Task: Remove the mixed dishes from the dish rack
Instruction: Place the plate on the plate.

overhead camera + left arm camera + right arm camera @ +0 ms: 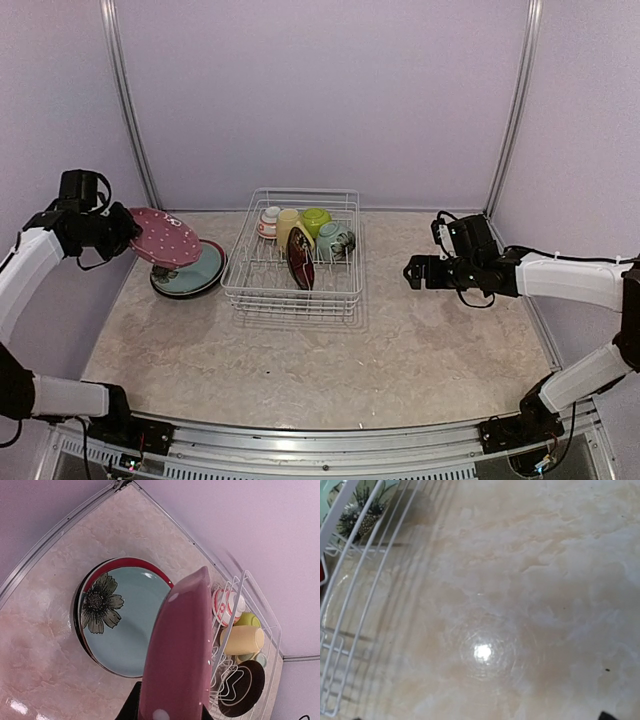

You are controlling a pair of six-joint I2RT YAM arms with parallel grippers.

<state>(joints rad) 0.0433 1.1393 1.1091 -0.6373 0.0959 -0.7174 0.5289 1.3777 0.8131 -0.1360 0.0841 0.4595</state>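
Note:
My left gripper (127, 228) is shut on the rim of a pink dotted plate (166, 238), holding it tilted above a teal flowered plate with a red rim (192, 272) that lies on the table left of the dish rack (262, 290). In the left wrist view the pink plate (180, 650) runs edge-on between my dark fingers (131, 707). Standing in the rack are a dark red plate (300, 258), a red-striped bowl (269, 222), a pale yellow mug (287, 226), a lime green bowl (316, 218) and a pale green bowl (333, 239). My right gripper (411, 272) hangs open and empty right of the rack.
The marble-look table (420, 350) is walled in by lilac panels at the back and sides. In the right wrist view the rack's wires (350, 580) fill the left edge, with bare tabletop (545, 605) beyond.

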